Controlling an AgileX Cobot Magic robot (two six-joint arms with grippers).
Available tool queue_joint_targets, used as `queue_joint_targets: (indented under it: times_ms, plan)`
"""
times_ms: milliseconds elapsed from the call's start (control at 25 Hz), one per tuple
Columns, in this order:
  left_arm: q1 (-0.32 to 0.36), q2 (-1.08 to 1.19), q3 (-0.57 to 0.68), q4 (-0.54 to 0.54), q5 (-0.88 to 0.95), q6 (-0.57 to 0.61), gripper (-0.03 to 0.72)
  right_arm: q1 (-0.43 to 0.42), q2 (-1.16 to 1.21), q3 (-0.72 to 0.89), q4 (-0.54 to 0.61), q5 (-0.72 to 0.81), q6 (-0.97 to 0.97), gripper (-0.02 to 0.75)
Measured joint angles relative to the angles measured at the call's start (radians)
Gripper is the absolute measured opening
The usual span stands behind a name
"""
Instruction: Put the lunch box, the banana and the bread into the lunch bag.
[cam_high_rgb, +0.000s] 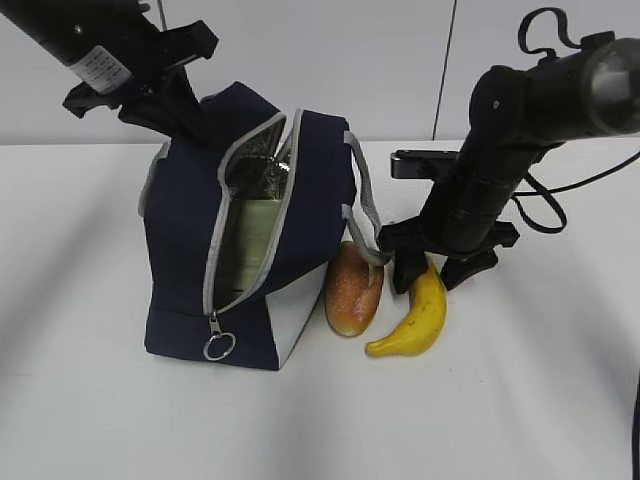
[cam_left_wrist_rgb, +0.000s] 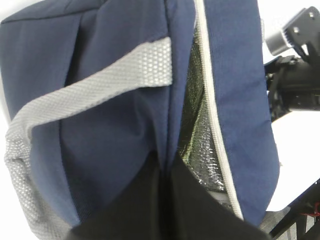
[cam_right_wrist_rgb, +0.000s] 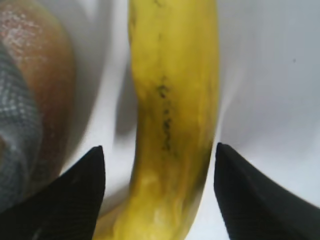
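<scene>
The banana (cam_high_rgb: 415, 312) lay at lower right of centre on the white table (cam_high_rgb: 520, 400), its long axis running from lower left up to the right gripper (cam_high_rgb: 430, 268), whose jaws stood apart astride it. The crusty oval bread (cam_high_rgb: 353, 287) leaned against the navy fabric lunch bag (cam_high_rgb: 185, 230), whose top edge was pinched by the left gripper (cam_high_rgb: 195, 125).

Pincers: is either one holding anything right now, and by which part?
The left pincer is shut on the bag, pinching fabric at its top edge. The right pincer is open astride the banana, holding nothing.
</scene>
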Motion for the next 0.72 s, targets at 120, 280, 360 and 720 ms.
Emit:
queue_joint_targets:
  times_ms: [120,280,360,720]
  plan:
    - [0.000,0.000,0.000,0.000,0.000,0.000,-0.003,0.000,0.030,-0.008,0.002,-0.003,0.000,0.498]
    - [0.000,0.000,0.000,0.001,0.000,0.000,-0.003,0.000,0.036,-0.018,0.002,-0.002,0.000,0.383]
    - [0.000,0.000,0.000,0.002,0.000,0.000,-0.003,0.000,0.036,-0.026,0.002,0.000,0.000,0.325]
    - [0.000,0.000,0.000,0.002,0.000,0.000,-0.003,-0.007,0.027,-0.124,-0.243,0.141,0.117,0.301]
